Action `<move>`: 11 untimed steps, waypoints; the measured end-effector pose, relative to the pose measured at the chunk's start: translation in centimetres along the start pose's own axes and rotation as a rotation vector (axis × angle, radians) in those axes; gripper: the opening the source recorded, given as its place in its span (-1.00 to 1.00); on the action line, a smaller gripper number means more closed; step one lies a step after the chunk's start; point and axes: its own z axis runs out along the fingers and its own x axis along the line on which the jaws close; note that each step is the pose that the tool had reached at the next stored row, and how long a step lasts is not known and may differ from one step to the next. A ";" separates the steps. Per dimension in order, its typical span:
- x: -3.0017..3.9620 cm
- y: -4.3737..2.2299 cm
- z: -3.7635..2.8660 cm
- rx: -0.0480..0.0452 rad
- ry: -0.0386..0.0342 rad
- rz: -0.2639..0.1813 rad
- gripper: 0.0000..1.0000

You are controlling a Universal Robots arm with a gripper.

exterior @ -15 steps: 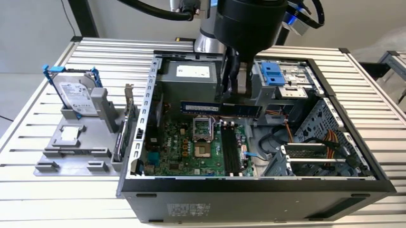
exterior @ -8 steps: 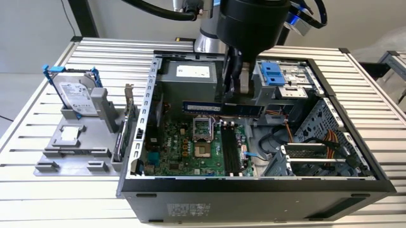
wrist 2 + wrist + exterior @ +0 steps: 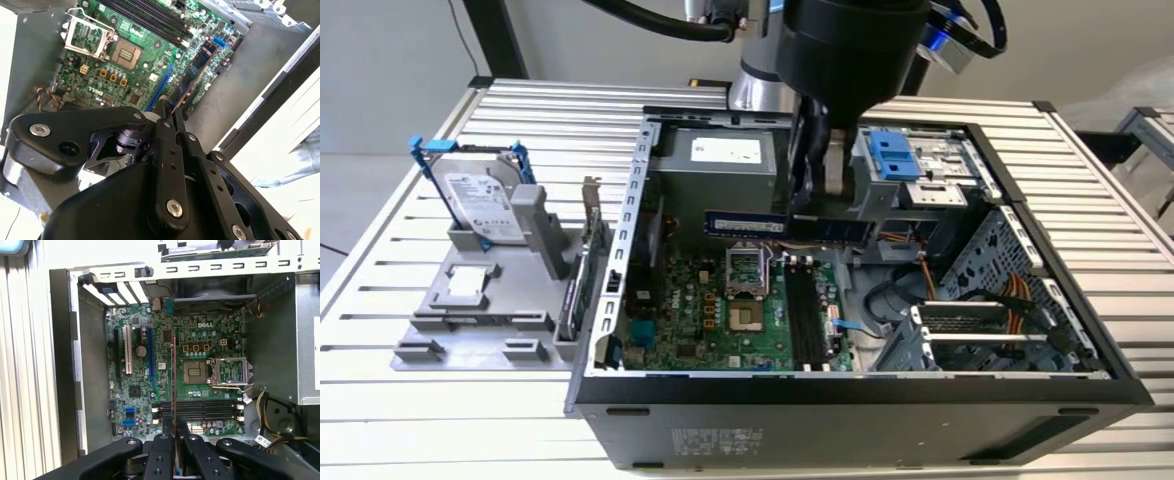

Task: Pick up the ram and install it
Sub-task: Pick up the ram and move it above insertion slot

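Observation:
My gripper point(image 3: 817, 205) hangs above the open computer case point(image 3: 854, 390), shut on the ram point(image 3: 781, 225). The ram is a long dark-blue strip, held level above the green motherboard point(image 3: 720, 310). In both wrist views it shows edge-on, sticking out from between the fingertips point(image 3: 167, 107) as a thin strip point(image 3: 192, 72) and a thin line point(image 3: 174, 380). The black memory slots point(image 3: 205, 410) lie on the board below the gripper point(image 3: 174, 427) and are apart from the ram. In the exterior view the slots point(image 3: 807, 315) sit nearer the case front than the ram.
A silver hard drive with blue rails point(image 3: 480, 200) stands on a grey fixture point(image 3: 467, 320) at the exterior view's left, with a card point(image 3: 587, 260) upright beside it. Inside the case are the power supply point(image 3: 720, 165), a blue drive bay point(image 3: 897, 155) and orange cables point(image 3: 987, 290).

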 end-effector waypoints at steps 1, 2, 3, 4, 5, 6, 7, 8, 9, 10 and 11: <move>-0.08 0.01 -0.01 0.0000 0.0001 0.000 -1.00; -0.17 0.02 -0.01 0.0000 0.0000 0.000 -1.00; -0.27 0.02 -0.02 0.0000 0.0000 0.001 -1.00; -0.37 0.03 -0.02 0.0000 0.0000 0.001 -1.00; -0.48 0.04 -0.03 0.0000 0.0000 0.001 -1.00; -0.60 0.05 -0.03 -0.0001 -0.0001 0.002 -1.00; -0.71 0.06 -0.04 -0.0001 0.0000 0.002 -1.00; -0.83 0.07 -0.05 -0.0001 0.0000 0.002 -1.00; -0.94 0.07 -0.05 -0.0002 0.0000 0.003 -1.00; -1.05 0.08 -0.06 -0.0002 -0.0001 0.003 -1.00; -1.17 0.09 -0.06 -0.0002 -0.0001 0.003 -1.00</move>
